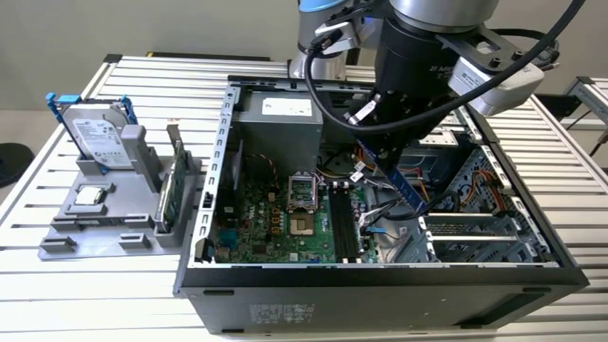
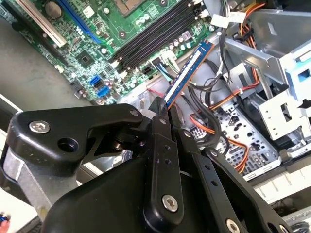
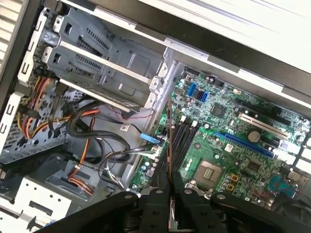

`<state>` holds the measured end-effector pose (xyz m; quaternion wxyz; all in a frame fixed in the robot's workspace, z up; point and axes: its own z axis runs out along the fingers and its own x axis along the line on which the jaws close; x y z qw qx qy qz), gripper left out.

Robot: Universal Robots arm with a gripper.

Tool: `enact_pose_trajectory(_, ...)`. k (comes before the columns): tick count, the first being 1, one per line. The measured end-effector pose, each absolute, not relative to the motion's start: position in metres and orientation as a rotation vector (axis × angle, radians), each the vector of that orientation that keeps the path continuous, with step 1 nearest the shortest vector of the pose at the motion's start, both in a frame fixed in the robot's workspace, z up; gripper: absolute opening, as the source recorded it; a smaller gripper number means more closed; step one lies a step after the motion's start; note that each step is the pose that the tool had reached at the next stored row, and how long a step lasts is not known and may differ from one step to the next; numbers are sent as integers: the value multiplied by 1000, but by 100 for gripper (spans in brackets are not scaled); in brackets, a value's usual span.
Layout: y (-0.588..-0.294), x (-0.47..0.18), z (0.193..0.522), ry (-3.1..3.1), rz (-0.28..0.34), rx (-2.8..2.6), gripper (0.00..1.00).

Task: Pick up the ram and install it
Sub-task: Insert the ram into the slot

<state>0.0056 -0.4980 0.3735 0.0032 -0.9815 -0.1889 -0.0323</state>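
Inside the computer case (image 1: 380, 278), fingers (image 2: 161, 119) clamp the ram (image 2: 187, 73), its length slanting downward.

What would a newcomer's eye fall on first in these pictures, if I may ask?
The gripper draws the eye first: it is shut on the ram, a slim blue strip held over the open computer case, near the dark memory slots. Next comes the hard drive, standing on edge in a grey holder outside the case, on the exterior view's left.

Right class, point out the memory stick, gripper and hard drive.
memory stick (image 2: 188, 73): second wrist view, middle of its board.
gripper (image 2: 164, 108): second wrist view, between its fingertips.
hard drive (image 1: 99, 135): exterior view, its silver face.
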Motion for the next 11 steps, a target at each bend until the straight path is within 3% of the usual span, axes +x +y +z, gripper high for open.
enact_pose_trajectory(11, -498, 6, 374, -436, -102, -3107, 0)
